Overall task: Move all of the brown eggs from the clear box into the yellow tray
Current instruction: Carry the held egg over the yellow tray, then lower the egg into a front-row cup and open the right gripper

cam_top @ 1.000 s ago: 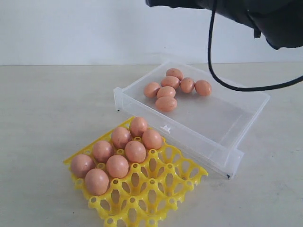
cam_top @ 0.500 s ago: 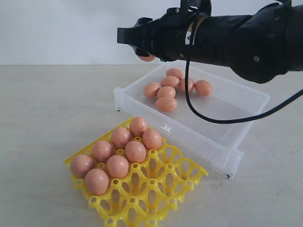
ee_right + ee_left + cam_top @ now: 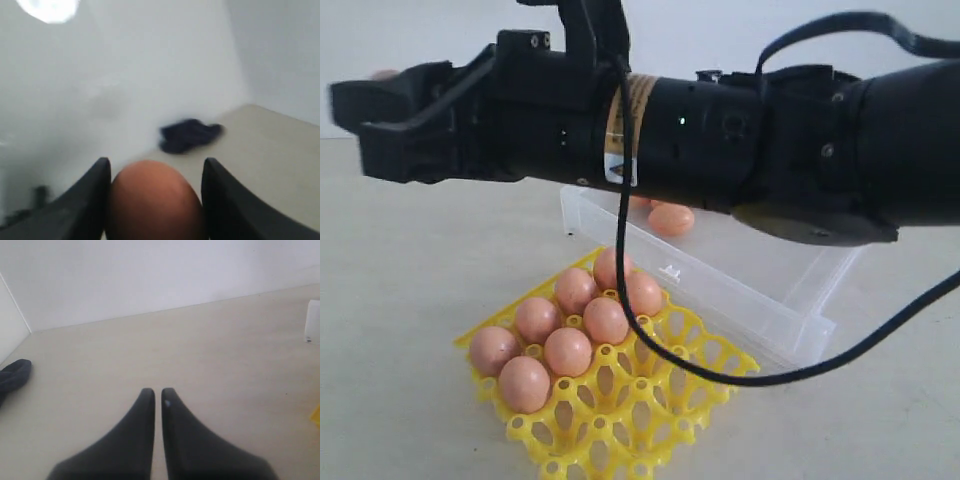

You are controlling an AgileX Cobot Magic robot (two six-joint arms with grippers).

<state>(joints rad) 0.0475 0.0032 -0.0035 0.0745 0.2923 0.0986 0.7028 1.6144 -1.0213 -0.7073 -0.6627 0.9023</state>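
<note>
Exterior view: the right arm stretches across the scene above the table point(image 3: 420, 260), with the right gripper point(image 3: 360, 110) far out to the left. Eight brown eggs point(image 3: 568, 350) sit in the left cups of the yellow tray point(image 3: 660, 400) near the table's front edge, and the clear box point(image 3: 760, 290) behind it, mostly hidden, shows a lone egg point(image 3: 670, 218). Left wrist view: the left gripper point(image 3: 157, 392) hangs over the table, fingers closed to a slit, gripping nothing. Right wrist view: the right gripper clamps the held egg point(image 3: 152, 200) between its fingers, up off the table.

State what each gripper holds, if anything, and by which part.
The right gripper holds one brown egg by its two sides, between its fingers. The left gripper is shut and holds nothing.
</note>
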